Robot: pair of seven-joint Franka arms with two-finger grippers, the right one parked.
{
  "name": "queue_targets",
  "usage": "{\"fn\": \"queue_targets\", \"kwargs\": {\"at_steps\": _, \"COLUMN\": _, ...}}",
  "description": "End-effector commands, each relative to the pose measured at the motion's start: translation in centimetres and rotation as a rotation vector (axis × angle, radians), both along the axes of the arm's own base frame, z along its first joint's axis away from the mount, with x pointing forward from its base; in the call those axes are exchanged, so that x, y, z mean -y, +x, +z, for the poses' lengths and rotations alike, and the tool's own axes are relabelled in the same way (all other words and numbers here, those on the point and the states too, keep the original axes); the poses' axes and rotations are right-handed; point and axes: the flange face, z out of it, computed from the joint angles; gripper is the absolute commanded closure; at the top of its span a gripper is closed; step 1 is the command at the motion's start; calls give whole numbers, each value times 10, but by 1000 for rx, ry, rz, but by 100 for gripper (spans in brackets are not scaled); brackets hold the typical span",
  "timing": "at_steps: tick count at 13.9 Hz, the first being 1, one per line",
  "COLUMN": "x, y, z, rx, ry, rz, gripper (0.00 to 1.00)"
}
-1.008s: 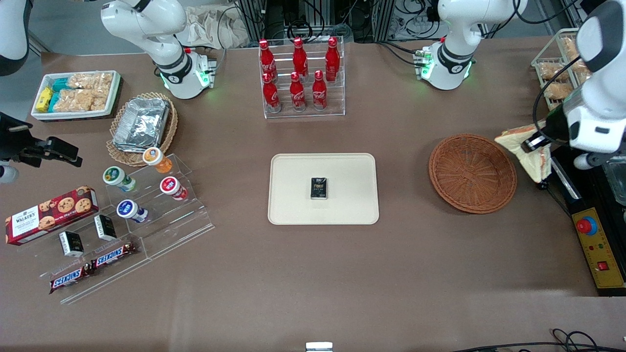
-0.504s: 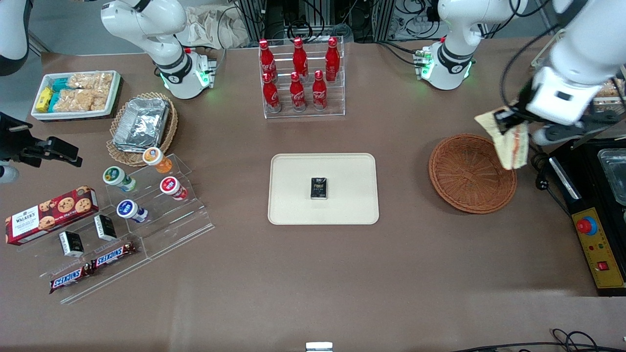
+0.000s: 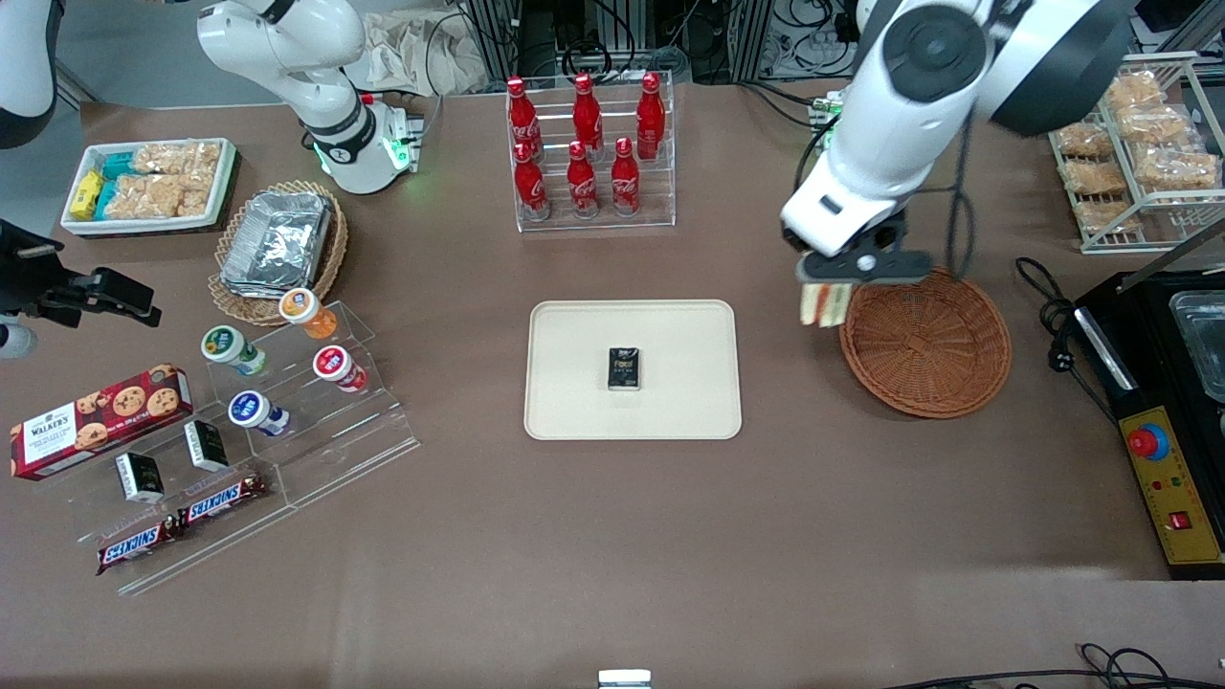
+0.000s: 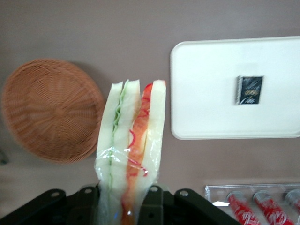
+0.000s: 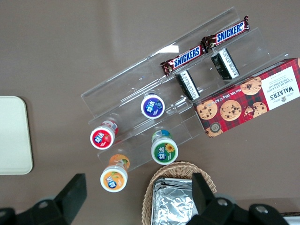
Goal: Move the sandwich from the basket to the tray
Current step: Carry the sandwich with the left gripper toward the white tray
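Claw point(image 3: 831, 287) clamped on the sandwich point(image 3: 823, 304), carried in the air, wedge hanging downward with its filling edges showing (wrap visible in wrist view). It sits over the worktop just beside the rim of the basket point(image 3: 924, 340), between basket and tray point(image 3: 574, 373). Tray lies in the middle of the worktop; a small black pack point(image 3: 624, 369) occupies its centre.

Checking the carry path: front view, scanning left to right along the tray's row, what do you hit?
Tiered acrylic stand → tray → small black pack on it → sandwich shut in the gripper → basket → black control box.
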Motion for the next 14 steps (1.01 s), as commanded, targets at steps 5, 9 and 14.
{"fn": "queue_targets", "kwargs": {"at_steps": 5, "x": 65, "y": 31, "z": -153, "rx": 0, "ry": -33, "rz": -106, "gripper": 100}}
{"fn": "queue_targets", "kwargs": {"at_steps": 9, "x": 93, "y": 33, "z": -237, "rx": 37, "ry": 6, "rz": -96, "gripper": 100}}
{"fn": "queue_targets", "kwargs": {"at_steps": 14, "x": 103, "y": 30, "z": -288, "rx": 51, "ry": 27, "rz": -99, "gripper": 100}}
